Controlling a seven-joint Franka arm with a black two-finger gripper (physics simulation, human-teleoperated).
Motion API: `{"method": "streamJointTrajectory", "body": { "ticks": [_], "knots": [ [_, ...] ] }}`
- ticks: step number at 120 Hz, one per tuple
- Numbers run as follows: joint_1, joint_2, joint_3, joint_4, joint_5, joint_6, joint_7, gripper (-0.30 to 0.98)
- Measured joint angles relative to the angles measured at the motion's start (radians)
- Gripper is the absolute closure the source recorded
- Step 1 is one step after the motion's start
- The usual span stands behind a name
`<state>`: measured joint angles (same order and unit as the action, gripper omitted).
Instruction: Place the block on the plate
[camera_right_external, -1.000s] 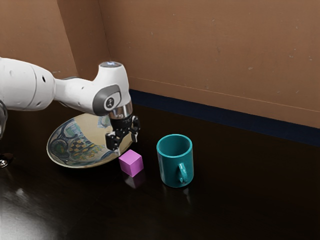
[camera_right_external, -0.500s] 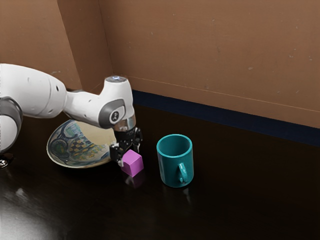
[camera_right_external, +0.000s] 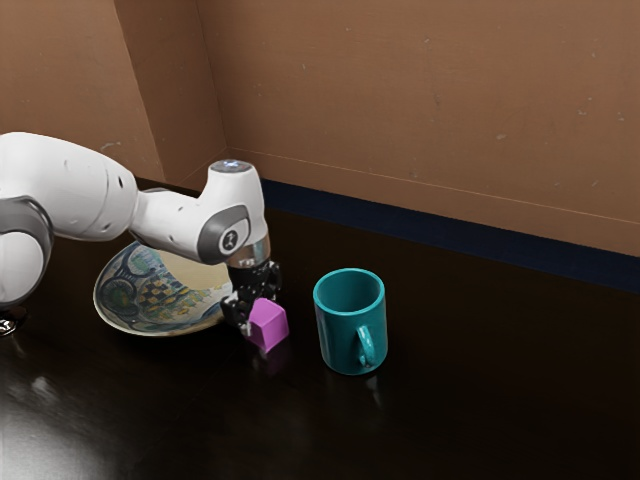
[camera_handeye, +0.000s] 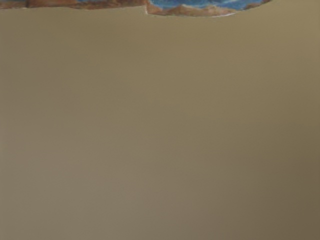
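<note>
The pink block (camera_right_external: 268, 326) is seen at the lowered fingers (camera_right_external: 239, 315), low over the tabletop (camera_right_external: 470, 400) and off the plate. It is held slightly tilted, but whether it is gripped from both sides or the fingers are open around it cannot be told. The patterned plate (camera_right_external: 158, 295) is placed just beside the fingers, toward the exterior view's left, with its near rim partly hidden by them. The teal mug (camera_right_external: 350, 335) is set upright near the fingers, toward the exterior view's right, apart from the block.
</note>
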<state>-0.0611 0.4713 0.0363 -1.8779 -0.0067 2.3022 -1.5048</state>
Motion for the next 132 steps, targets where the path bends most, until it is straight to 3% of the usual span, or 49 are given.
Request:
{"method": "streamJointTrajectory", "body": {
  "ticks": [56, 132],
  "knots": [
    [-0.012, -0.01, 0.001, 0.001, -0.001, -0.003, 0.011, 0.36],
    [-0.069, -0.113, 0.001, 0.002, -0.008, -0.029, -0.002, 0.32]
  ]
}}
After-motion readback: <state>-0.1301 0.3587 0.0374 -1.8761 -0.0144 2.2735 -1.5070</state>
